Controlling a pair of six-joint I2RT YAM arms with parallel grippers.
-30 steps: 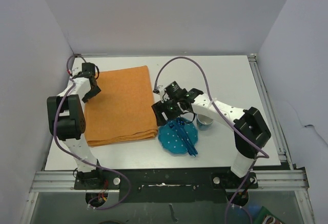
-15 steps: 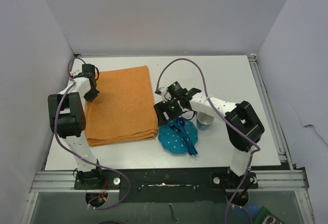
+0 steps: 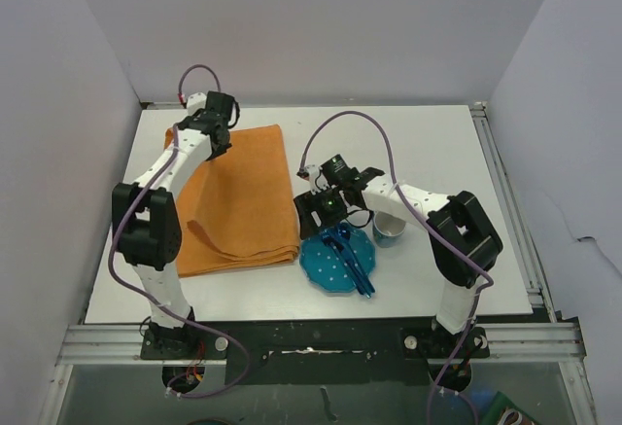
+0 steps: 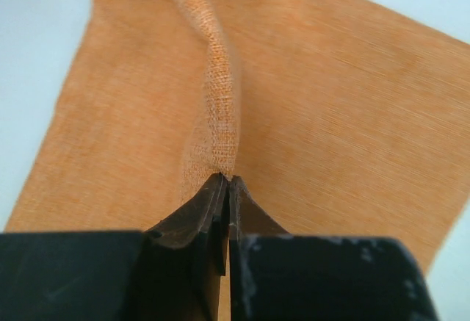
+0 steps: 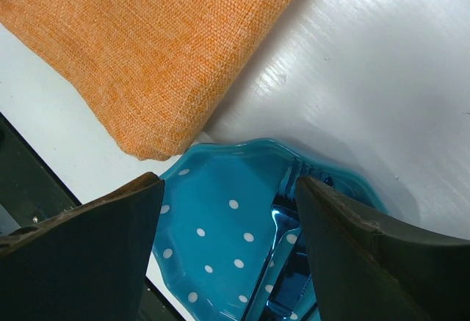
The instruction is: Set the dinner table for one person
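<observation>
2 white arms, black joints, purple cables.

The right arm hides part of a cup. Cutlery on the dotted plate includes a fork. The right wrist view crops that plate.
</observation>
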